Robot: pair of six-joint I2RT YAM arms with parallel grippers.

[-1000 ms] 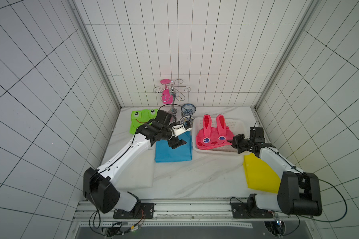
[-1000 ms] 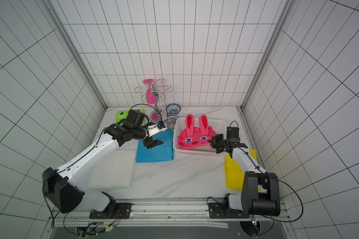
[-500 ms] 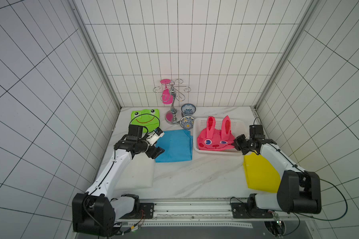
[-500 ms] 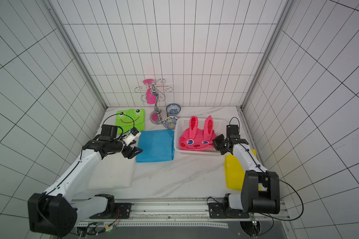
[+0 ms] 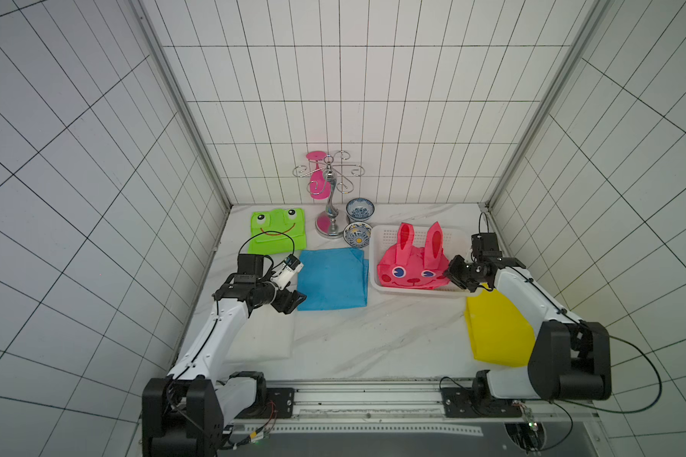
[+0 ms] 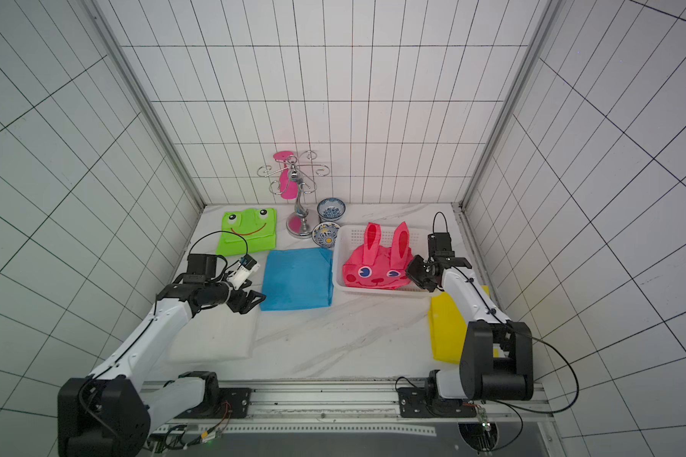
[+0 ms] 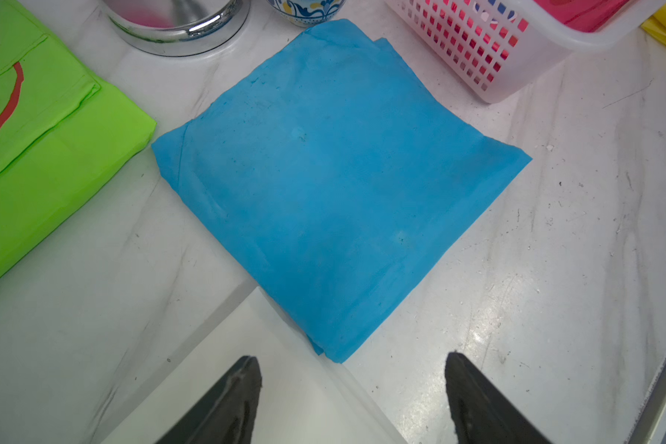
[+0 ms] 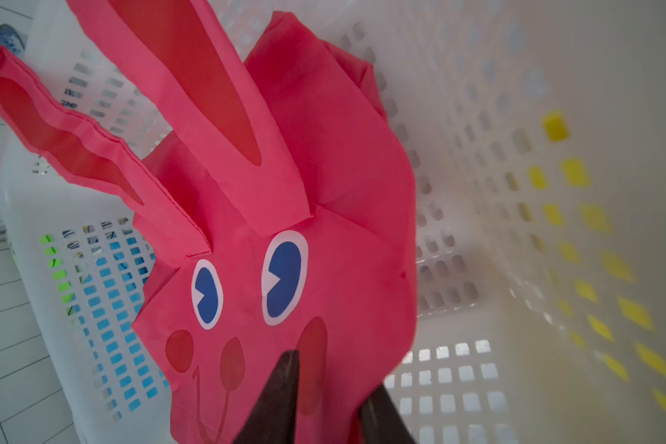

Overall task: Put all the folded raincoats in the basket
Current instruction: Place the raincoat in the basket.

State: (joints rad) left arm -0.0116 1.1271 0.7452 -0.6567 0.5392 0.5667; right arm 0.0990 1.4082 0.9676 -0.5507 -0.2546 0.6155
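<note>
White basket [image 5: 408,292] sits far right, the pink bunny raincoat [image 5: 410,269] already inside it. Right gripper [image 5: 458,273] is at its near-right edge, fingers [image 8: 281,399] slightly apart around the fabric, can't tell if it's pinching. Left gripper [image 5: 290,302] hangs wide open and empty, just near-left of the blue folded cloth [image 5: 331,279].

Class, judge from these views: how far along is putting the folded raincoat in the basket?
Done: the pink raincoat lies inside the basket. In hand: the right end effector sits at its hem, jaws slightly apart. Remaining: letting go fully and pulling clear. The left end effector is open, holding nothing.
</note>
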